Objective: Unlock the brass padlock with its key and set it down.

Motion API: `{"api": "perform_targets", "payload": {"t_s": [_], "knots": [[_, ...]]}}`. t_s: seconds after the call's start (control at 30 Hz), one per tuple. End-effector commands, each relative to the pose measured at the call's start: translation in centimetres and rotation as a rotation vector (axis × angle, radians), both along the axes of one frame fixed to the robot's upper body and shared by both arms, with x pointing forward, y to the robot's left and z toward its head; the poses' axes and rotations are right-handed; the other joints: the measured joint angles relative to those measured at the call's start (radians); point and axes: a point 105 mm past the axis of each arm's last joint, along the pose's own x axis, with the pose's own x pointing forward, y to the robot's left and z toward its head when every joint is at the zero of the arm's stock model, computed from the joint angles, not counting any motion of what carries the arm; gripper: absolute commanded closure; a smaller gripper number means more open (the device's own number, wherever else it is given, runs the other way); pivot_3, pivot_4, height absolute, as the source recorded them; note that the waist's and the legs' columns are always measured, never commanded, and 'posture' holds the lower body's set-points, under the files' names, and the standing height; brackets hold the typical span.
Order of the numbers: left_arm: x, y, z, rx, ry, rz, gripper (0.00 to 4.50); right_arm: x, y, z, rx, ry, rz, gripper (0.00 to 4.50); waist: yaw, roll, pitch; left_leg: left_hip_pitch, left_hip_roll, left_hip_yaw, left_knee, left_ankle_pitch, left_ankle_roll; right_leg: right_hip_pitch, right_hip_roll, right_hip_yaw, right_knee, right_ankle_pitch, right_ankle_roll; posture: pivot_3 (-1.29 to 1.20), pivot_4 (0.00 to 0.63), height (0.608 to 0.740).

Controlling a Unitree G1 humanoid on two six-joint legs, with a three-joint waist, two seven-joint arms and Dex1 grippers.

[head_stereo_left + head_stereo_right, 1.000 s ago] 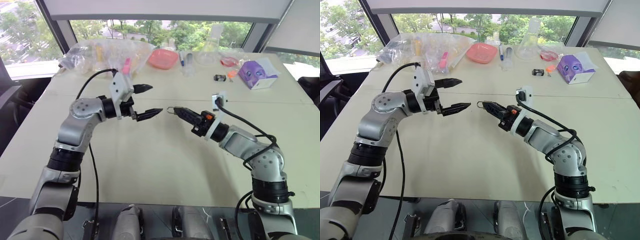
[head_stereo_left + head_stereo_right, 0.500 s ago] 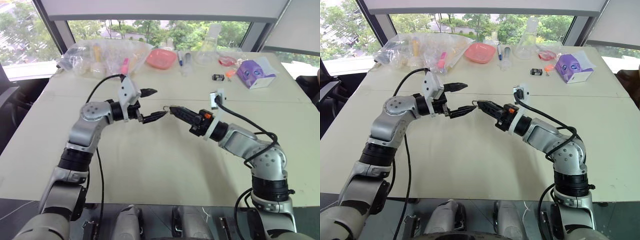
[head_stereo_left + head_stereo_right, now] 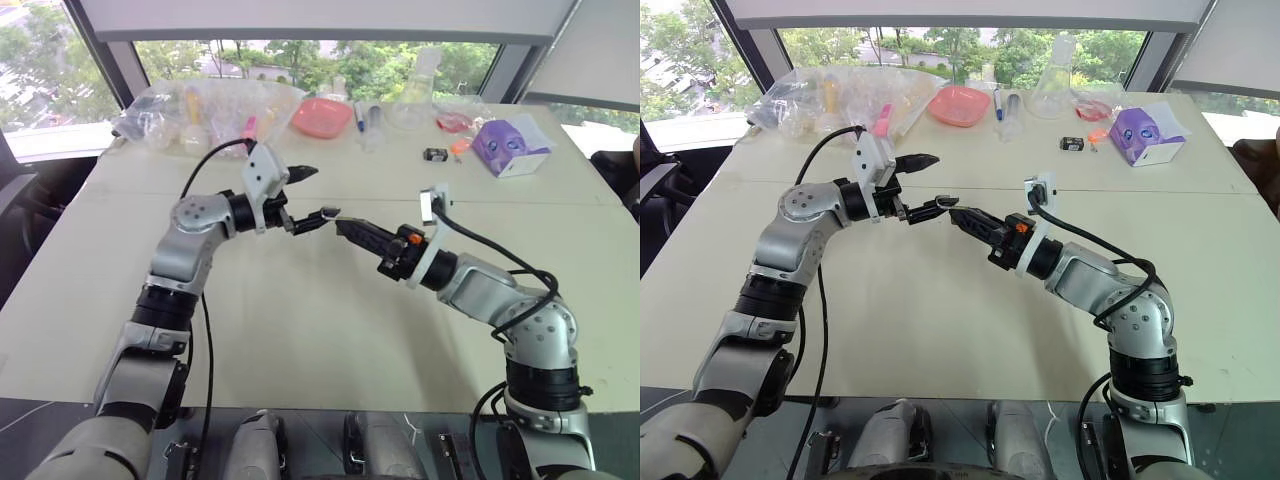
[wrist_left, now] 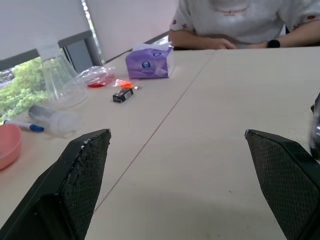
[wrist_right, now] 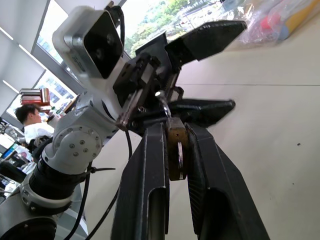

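Right end effector (image 5: 172,150) is clamping the brass padlock (image 5: 176,150) above the counter (image 3: 300,330). Left end effector (image 3: 312,195) is gaping wide just beside the padlock. You're aligning on the shackle side; approach slowly and close squarely.

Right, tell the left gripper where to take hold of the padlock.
Grip the silvery shackle end sticking out past the right gripper's fingertips, coming in from the left. The brass padlock body is already clamped between those fingers, so only that end is free. The open left gripper faces it.
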Motion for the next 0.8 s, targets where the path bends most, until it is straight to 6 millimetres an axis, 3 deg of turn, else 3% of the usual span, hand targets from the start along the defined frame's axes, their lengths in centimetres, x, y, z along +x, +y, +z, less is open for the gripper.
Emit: {"api": "perform_targets", "payload": {"t_s": [0.03,0.17,0.27,0.43,0.6,0.8], "knots": [[-0.4,0.4,1.3,0.003,-0.055,0.004,0.03,-0.1,0.0,0.8,0.010,-0.035,0.001,4.50,0.000,0.000,0.000,0.000,0.000,0.000,0.000,0.000,0.000,0.000,0.000,0.000,0.000,0.000,0.000,0.00,0.150,0.739],[0.1,2.5,-1.6,0.108,0.004,0.070,0.03,1.3,-1.1,0.7,0.031,0.003,-0.088,4.50,-0.003,0.000,0.000,0.000,0.000,0.000,0.000,0.000,0.000,0.000,0.000,0.000,0.000,0.000,0.000,0.00,0.150,0.739],[-0.9,4.3,-3.2,0.122,0.102,0.083,0.03,2.7,-2.0,-1.4,-0.029,0.114,-0.168,4.50,-0.005,0.000,0.000,0.001,0.000,0.000,-0.001,0.000,0.000,0.000,0.000,0.000,0.000,0.000,0.000,0.00,0.150,0.739],[-4.9,4.6,-2.5,0.015,0.273,-0.037,0.03,4.5,-2.4,-3.9,-0.037,0.303,-0.243,4.50,-0.001,0.000,0.000,0.000,0.001,0.000,-0.001,0.000,0.000,-0.001,-0.001,0.000,0.000,0.000,0.000,0.00,0.150,0.739],[-6.5,4.7,-2.3,-0.053,0.356,-0.017,0.03,5.2,-2.0,-5.8,-0.116,0.380,-0.250,4.50,-0.003,0.000,0.000,0.000,0.000,-0.001,0.000,0.000,-0.001,-0.001,-0.001,0.001,0.000,0.000,0.000,0.00,0.150,0.739],[-6.9,5.1,-3.0,-0.063,0.370,0.065,0.00,5.2,-2.2,-6.6,-0.206,0.384,-0.227,1.61,-0.005,0.001,0.000,0.000,0.000,-0.002,-0.001,0.000,-0.001,-0.001,-0.001,0.001,0.001,0.000,0.000,0.00,0.150,0.739]]}}
